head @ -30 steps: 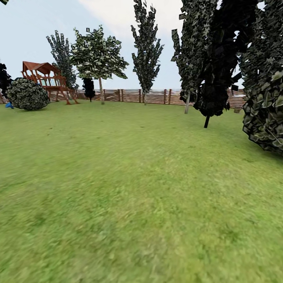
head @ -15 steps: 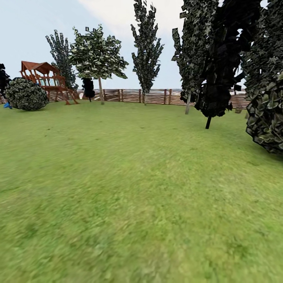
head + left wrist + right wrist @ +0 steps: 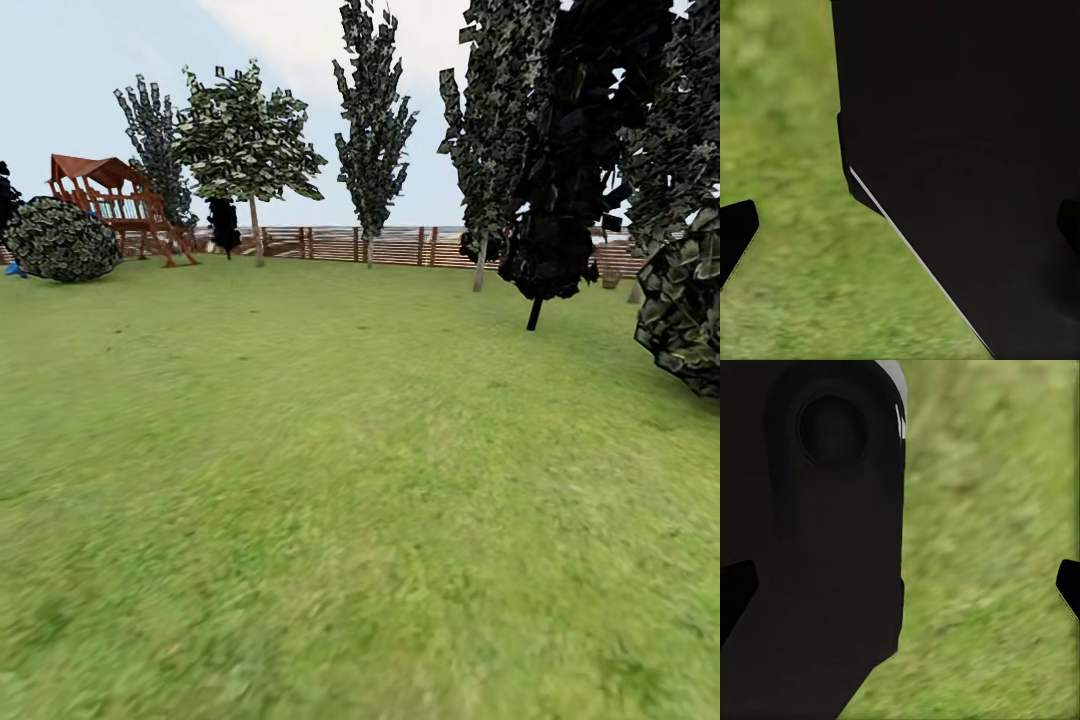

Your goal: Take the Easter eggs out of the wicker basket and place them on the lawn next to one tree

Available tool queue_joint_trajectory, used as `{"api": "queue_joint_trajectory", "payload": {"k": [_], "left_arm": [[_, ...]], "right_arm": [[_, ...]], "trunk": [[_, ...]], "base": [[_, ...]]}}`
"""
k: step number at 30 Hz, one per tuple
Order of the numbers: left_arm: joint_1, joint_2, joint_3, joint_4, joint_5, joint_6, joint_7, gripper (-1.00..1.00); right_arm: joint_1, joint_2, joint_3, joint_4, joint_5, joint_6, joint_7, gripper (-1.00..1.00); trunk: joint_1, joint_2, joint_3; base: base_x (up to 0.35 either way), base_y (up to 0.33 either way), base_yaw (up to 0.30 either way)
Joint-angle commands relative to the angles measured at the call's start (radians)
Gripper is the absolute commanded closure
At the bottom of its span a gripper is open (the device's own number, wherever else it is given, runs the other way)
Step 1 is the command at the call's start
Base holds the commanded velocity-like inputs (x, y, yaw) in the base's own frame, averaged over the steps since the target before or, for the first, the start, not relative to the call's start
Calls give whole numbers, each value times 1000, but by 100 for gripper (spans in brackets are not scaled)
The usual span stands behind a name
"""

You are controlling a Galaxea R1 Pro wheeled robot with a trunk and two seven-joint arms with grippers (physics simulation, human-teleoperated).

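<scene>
Here both pincers, left [image 3: 900, 229] & right [image 3: 900, 585], hang wide apart, empty, over lawn [image 3: 330, 480].

A red-brown wooden play structure [image 3: 118, 205] with a peaked roof stands far off at the left of the head view, close to the boundary. Just in front of it sits a low rounded bush [image 3: 62, 240] (no trunk showing) with mottled dark and pale leaves. A small blue object [image 3: 14, 269] lies at the bush's left foot; what it is cannot be told. Another leafy dark bush [image 3: 690, 315] bulges in at the right edge, cut off by the frame. Above everything spreads a pale blue sky [image 3: 60, 60], with a broad white cloud [image 3: 290, 35] near the top centre.
</scene>
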Motion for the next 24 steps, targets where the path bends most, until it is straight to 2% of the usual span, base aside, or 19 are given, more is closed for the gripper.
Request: {"api": "queue_joint_trajectory", "payload": {"k": [1,24], "left_arm": [[0,0,0,0,0,0,0,-100],[0,0,0,-1,0,0,0,-100]], "right_arm": [[-1,0,1,2,4,1,-4,-100],[-1,0,1,2,4,1,-4,-100]], "trunk": [[1,0,-1],[1,0,-1]], "base": [[335,0,0],[335,0,0]]}}
